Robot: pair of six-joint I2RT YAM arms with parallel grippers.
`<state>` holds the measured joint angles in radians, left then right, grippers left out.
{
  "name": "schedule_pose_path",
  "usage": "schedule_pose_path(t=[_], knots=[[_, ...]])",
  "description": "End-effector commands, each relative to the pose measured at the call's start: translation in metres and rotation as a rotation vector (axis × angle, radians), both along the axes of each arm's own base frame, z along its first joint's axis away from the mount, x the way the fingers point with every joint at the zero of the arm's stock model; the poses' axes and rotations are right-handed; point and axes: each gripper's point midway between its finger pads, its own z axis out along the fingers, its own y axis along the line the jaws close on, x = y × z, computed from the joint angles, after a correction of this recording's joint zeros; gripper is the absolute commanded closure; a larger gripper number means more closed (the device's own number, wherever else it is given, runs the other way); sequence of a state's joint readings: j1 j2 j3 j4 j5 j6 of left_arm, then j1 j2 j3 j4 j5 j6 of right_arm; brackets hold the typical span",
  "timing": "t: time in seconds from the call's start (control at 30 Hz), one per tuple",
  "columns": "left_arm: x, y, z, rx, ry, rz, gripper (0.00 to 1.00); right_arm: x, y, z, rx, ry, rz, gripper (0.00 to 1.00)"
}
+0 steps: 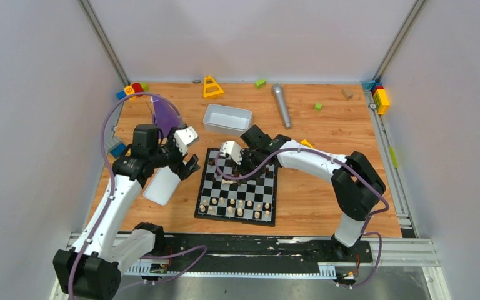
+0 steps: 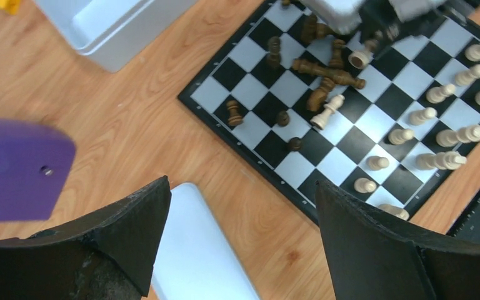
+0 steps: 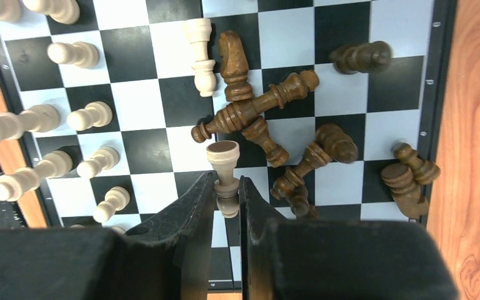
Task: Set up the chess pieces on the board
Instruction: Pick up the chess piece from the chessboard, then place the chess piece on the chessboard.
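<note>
The black-and-white board (image 1: 259, 187) (image 2: 344, 140) (image 3: 287, 37) lies mid-table. Pale chess pieces (image 1: 237, 207) (image 2: 450, 94) (image 3: 69, 119) stand in rows along its near edge. Dark brown pieces (image 2: 325, 69) (image 3: 256, 109) lie toppled in a heap on its far half, with one pale piece (image 3: 200, 56) lying among them. My right gripper (image 1: 236, 161) (image 3: 227, 181) hangs over that heap, shut on a pale piece (image 3: 224, 162) whose flat base points up toward the wrist camera. My left gripper (image 1: 190, 165) (image 2: 244, 187) is open left of the board, with nothing between its fingers.
A white lid (image 1: 162, 185) (image 2: 200, 250) lies under the left gripper. A white tray (image 1: 227, 119) (image 2: 109, 28) stands beyond the board, with a purple flat piece (image 1: 165, 115) (image 2: 19, 165) to its left. A grey cylinder (image 1: 281, 105), a yellow triangle (image 1: 212, 87) and coloured blocks (image 1: 381, 99) lie at the back.
</note>
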<state>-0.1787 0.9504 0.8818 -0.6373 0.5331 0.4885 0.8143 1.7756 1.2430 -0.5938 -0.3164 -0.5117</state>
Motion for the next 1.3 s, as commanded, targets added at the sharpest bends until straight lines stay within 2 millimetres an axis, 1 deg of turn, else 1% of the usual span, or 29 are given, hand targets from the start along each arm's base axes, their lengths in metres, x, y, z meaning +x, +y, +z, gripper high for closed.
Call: schedule_pose_path(t=[0.0, 0.13, 0.23, 0.37, 0.43, 0.5, 0.53, 0.57, 0.67, 0.77, 0.83, 0.97, 1.1, 1.27], knots=[[-0.001, -0.027, 0.001, -0.079, -0.076, -0.201, 0.09, 0.001, 0.005, 0.033, 0.13, 0.04, -0.024, 1.0], [0.001, -0.035, -0.004, -0.092, -0.081, -0.269, 0.1, 0.001, 0.001, 0.041, 0.16, 0.056, -0.027, 1.0], [-0.001, -0.042, -0.001, -0.119, -0.096, -0.321, 0.1, -0.001, 0.002, 0.057, 0.225, 0.091, -0.019, 1.0], [-0.009, -0.064, 0.005, -0.158, -0.151, -0.454, 0.13, -0.007, 0.006, 0.085, 0.345, 0.165, 0.016, 1.0], [-0.019, -0.081, 0.006, -0.169, -0.165, -0.545, 0.14, -0.011, 0.008, 0.099, 0.395, 0.201, 0.036, 1.0], [-0.026, -0.095, 0.005, -0.16, -0.184, -0.619, 0.16, -0.016, 0.009, 0.109, 0.433, 0.242, 0.057, 1.0], [-0.026, -0.099, 0.003, -0.148, -0.196, -0.643, 0.17, -0.018, 0.009, 0.112, 0.446, 0.259, 0.065, 1.0], [-0.03, -0.108, 0.005, -0.145, -0.213, -0.681, 0.17, -0.019, 0.01, 0.116, 0.462, 0.279, 0.075, 1.0], [-0.032, -0.124, 0.005, -0.124, -0.256, -0.748, 0.19, -0.022, 0.01, 0.125, 0.497, 0.33, 0.092, 1.0], [-0.035, -0.142, 0.009, -0.102, -0.303, -0.808, 0.23, -0.023, 0.01, 0.131, 0.518, 0.367, 0.099, 1.0], [-0.035, -0.152, 0.007, -0.09, -0.312, -0.835, 0.25, -0.024, 0.01, 0.131, 0.522, 0.381, 0.103, 1.0], [-0.034, -0.166, 0.008, -0.072, -0.335, -0.865, 0.31, -0.027, 0.01, 0.131, 0.524, 0.398, 0.109, 1.0], [-0.033, -0.173, 0.009, -0.065, -0.347, -0.879, 0.35, -0.028, 0.009, 0.129, 0.52, 0.406, 0.108, 1.0], [-0.037, -0.173, 0.007, -0.057, -0.34, -0.89, 0.42, -0.026, 0.009, 0.128, 0.515, 0.402, 0.101, 1.0]])
